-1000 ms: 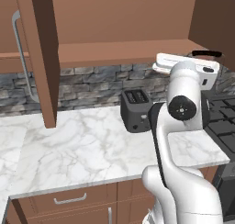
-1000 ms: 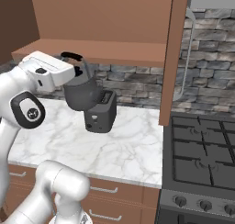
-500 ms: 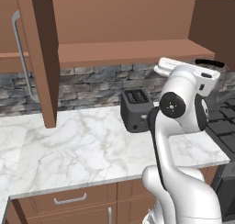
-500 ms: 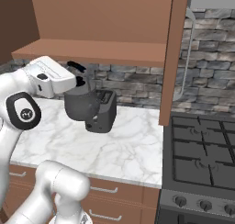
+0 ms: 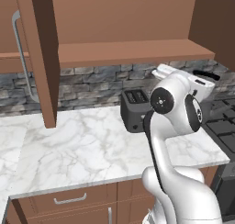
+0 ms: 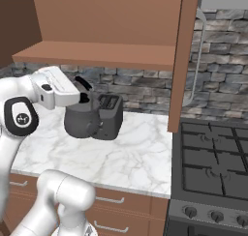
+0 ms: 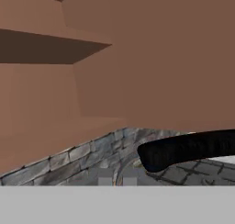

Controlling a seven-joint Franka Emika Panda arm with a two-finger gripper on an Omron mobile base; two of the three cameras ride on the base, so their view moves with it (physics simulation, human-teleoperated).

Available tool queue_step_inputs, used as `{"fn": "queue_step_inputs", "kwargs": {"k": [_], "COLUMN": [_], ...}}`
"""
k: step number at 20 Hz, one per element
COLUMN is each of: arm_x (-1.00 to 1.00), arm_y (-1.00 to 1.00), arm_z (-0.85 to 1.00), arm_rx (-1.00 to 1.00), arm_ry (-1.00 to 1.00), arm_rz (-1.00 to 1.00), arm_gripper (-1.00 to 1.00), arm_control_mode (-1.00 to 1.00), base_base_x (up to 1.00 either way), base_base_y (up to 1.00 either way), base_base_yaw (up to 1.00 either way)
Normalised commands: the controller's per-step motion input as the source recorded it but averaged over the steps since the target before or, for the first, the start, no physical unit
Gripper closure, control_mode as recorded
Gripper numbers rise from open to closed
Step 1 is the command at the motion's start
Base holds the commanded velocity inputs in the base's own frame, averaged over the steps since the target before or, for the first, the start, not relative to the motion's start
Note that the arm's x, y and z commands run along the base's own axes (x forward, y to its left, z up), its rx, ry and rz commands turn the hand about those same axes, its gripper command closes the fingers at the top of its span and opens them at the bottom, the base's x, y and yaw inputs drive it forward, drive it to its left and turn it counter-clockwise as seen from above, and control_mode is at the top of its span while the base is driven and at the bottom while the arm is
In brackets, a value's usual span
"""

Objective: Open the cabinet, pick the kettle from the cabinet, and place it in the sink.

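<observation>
The dark-grey kettle (image 6: 81, 122) hangs from my gripper (image 6: 81, 90), which is shut on its black arched handle (image 7: 188, 150). It is out of the cabinet, in the air just in front of the black toaster (image 6: 111, 116) and above the marble counter (image 6: 131, 157). In the left base view my arm covers most of the kettle; its handle (image 5: 206, 75) and a dark edge of its body (image 5: 205, 111) show. The cabinet (image 6: 97, 53) stands open, both doors (image 5: 41, 58) (image 6: 181, 61) swung out, its shelf (image 5: 128, 53) bare. The sink is out of view.
The toaster (image 5: 134, 109) stands at the back of the counter by the stone backsplash (image 5: 92, 87). A black stove (image 6: 213, 167) adjoins the counter on the right. The open doors hang down on both sides of my arm. Drawers (image 5: 69, 201) run under the counter.
My hand has brought the kettle lower, down to the height of the toaster. The grip on the handle is unchanged.
</observation>
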Motion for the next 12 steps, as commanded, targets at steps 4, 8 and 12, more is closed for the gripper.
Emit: {"fn": "queue_step_inputs", "kwargs": {"k": [4,8,12], "arm_x": [0.11,0.16,0.17], "arm_y": [-0.11,-0.18,-0.1], "arm_z": [-0.3,-0.29,-0.25], "arm_rx": [0.16,0.12,0.06], "arm_ry": [0.01,0.05,0.0], "arm_rz": [0.0,0.0,0.03], "arm_gripper": [1.0,1.0,1.0], "arm_control_mode": [-1.0,-1.0,-1.0], "base_base_x": [0.0,0.0,0.0], "base_base_y": [0.0,0.0,0.0], "base_base_yaw": [0.0,0.0,0.0]}}
